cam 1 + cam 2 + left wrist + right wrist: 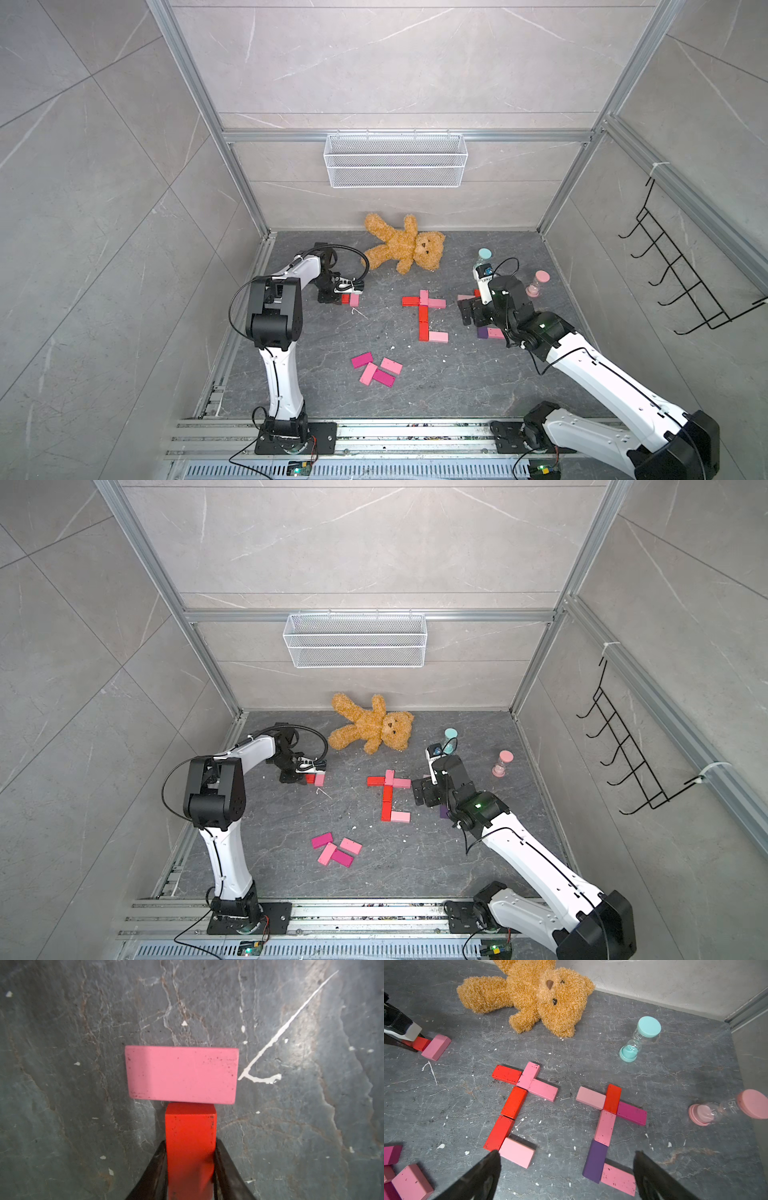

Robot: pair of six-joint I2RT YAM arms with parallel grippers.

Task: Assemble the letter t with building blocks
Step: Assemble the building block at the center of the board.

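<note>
**Left of centre on the floor: red block clamped, butted against a pink block**

Left of centre in both top views, the left gripper (190, 1147) holds a red block (190, 1126) by its long sides, jaws drawn narrow onto the rear part. The block's free end face touches the long side of a pink block (181, 1075), which lies crosswise just ahead of the fingertips. You cannot tell from these views whether the red block rests on the floor (62, 1043) or hangs just above it.

Hazards, judged from this position:

1. If you advance further, the red block will probably shove the pink block, which lies loose. Contact is near its middle, so expect it mainly to slide.
2. The grip covers only the rear of the red block. A side load at the free end could pivot it between the pads.
3. If you release while pressing forward, the joint may end up skewed.

Right of centre in both top views, the right gripper (566, 1154) stands wide open and holds nothing. Its wrist view shows the tips framing the lower ends of two finished letters, the middle letter (513, 1103) and the right-hand letter (605, 1126). A straight descent from there risks striking the purple block (595, 1161) or a pink foot piece and scattering finished work.

Four loose blocks (376, 370) lie at lower centre of a top view, well apart from both grippers.
</note>
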